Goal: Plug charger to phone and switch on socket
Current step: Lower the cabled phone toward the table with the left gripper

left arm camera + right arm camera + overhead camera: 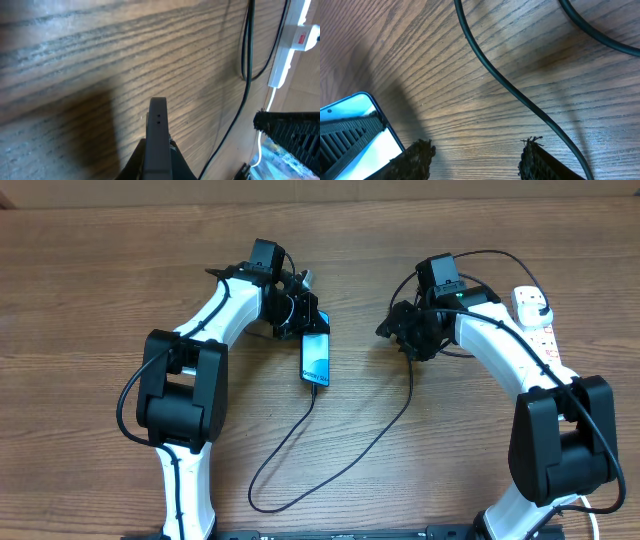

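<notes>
Centre frame, the thin black charger cable [410,395] looks plugged into the slim blue-screened phone [316,360] held in the left jaws above the wooden surface [100,300]. Left jaws closed, right jaws open and empty. The white socket strip [536,320] at upper right probably still needs switching on.

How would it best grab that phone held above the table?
Probably grip the phone across its two long edges, near mid-length: it is held up, tilted, in the left jaws, and is narrowest that way. The charger cable meets its near end, so keep clear there.

Phone [315,358] centre, charger [290,442] trailing from its lower end, socket [535,315] far right
</notes>
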Available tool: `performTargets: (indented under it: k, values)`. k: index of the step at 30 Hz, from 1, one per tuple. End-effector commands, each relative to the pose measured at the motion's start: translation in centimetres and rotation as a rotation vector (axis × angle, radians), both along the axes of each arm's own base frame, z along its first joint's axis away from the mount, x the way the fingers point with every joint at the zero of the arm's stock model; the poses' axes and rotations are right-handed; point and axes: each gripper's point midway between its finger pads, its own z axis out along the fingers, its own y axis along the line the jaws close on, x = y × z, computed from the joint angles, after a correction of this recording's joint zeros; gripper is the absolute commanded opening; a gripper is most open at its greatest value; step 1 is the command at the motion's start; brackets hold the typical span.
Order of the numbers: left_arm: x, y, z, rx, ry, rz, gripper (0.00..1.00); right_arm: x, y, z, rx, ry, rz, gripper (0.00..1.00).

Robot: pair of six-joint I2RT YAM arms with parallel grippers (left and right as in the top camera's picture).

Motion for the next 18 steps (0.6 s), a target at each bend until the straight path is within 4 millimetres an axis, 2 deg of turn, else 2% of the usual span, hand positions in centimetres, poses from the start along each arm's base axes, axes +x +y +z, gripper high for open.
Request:
performTargets:
  k: [1,7,18]
  values:
    - [-0.5,-0.3,-0.1,-0.003,0.030,0.018,0.04,0.4,-0.3,1.3,-0.003,-0.039,-0.005,0.59]
    - [-0.1,0.4,-0.9,0.060,0.055,0.086,0.03,0.3,-0.3,1.3,-0.003,-0.036,-0.004,0.59]
    - [0.3,-0.2,-1.2,0.079,0.020,0.082,0.04,0.3,-0.3,1.3,-0.004,-0.037,-0.003,0.60]
